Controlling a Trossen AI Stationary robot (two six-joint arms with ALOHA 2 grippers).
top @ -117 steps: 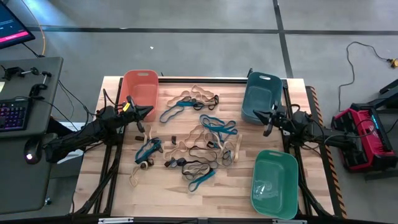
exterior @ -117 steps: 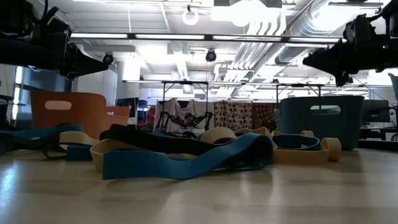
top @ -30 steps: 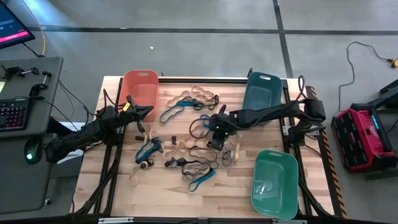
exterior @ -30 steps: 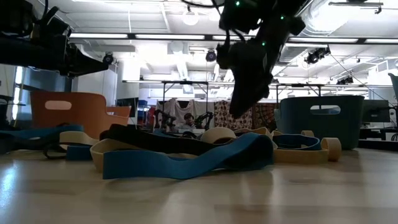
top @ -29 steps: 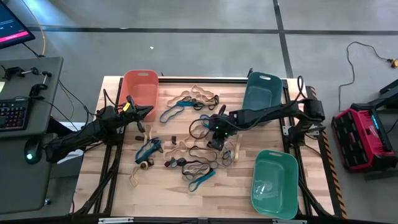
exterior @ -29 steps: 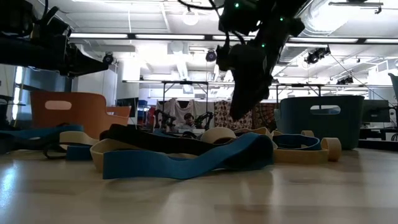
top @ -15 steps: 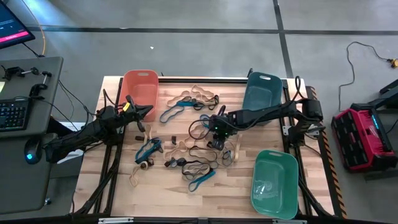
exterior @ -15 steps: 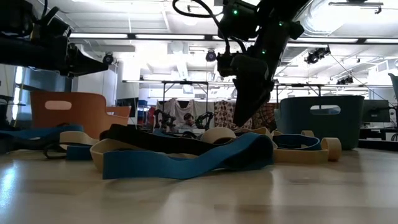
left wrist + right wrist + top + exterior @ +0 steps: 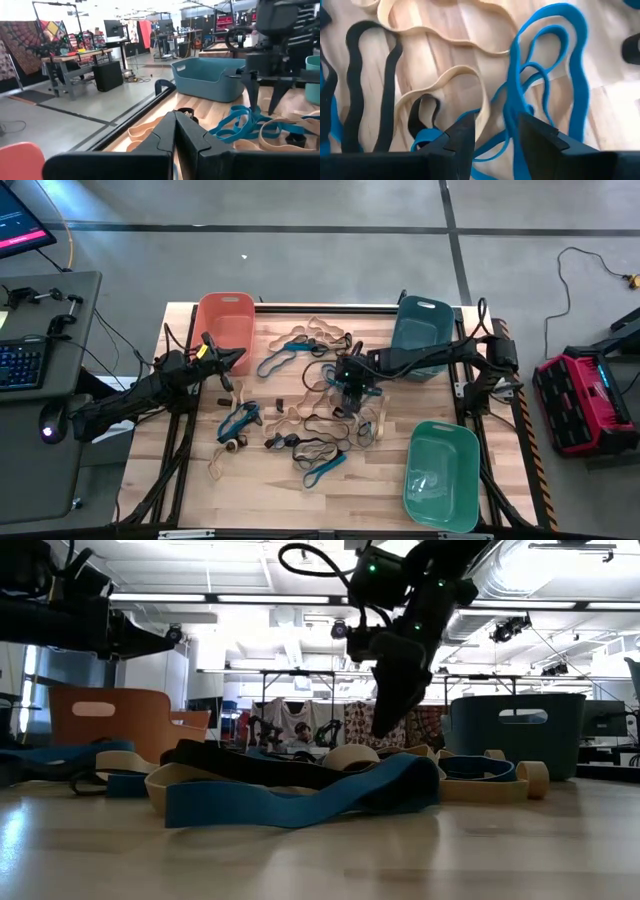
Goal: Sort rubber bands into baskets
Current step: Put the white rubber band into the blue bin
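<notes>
My right gripper [image 9: 492, 132] hung with parted, empty jaws over blue rubber bands [image 9: 540, 75] mid-frame. My left gripper [image 9: 237, 357] waited clenched beside the orange basket [image 9: 224, 320]. Nothing looked sorted; roughly fifteen bands lay loose, three baskets: teal [image 9: 420, 335], green [image 9: 442, 475], farthest.

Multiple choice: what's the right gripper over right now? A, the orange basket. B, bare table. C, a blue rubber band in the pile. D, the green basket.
C: the right gripper points down, fingers apart, straddling a blue band in the pile at mid-table.
</notes>
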